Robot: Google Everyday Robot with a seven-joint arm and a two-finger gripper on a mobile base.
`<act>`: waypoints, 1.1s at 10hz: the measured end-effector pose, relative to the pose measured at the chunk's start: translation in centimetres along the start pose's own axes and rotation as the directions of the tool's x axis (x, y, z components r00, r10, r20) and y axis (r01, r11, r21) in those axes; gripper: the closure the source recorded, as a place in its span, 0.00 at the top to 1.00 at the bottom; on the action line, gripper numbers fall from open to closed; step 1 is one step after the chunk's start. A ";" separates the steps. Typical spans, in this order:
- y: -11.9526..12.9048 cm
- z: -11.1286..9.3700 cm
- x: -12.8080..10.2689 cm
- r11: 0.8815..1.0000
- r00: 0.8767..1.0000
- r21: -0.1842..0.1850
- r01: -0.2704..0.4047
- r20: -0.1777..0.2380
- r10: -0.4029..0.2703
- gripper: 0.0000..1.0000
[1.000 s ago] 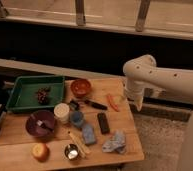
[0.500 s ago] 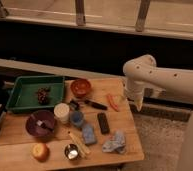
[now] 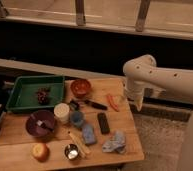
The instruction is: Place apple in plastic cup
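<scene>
No text, label, brand mark, number or sign can be read on anything here. The white arm (image 3: 162,80) shows only a few small dark dots on its casing, not letters. The hand (image 3: 138,103) hangs at the arm's lower end, just off the right edge of the wooden surface (image 3: 121,120), and no marking is legible on it. The things lying on the surface show plain colours only.
</scene>
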 end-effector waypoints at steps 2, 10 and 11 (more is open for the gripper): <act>0.0 0.0 0.0 1.000 1.000 0.000 0.000 0.000 0.000 0.65; 10.0 -2.3 7.5 0.899 0.897 0.013 0.439 0.057 -0.439 0.65; 11.4 -2.9 9.9 0.862 0.861 0.001 0.507 0.058 -0.506 0.65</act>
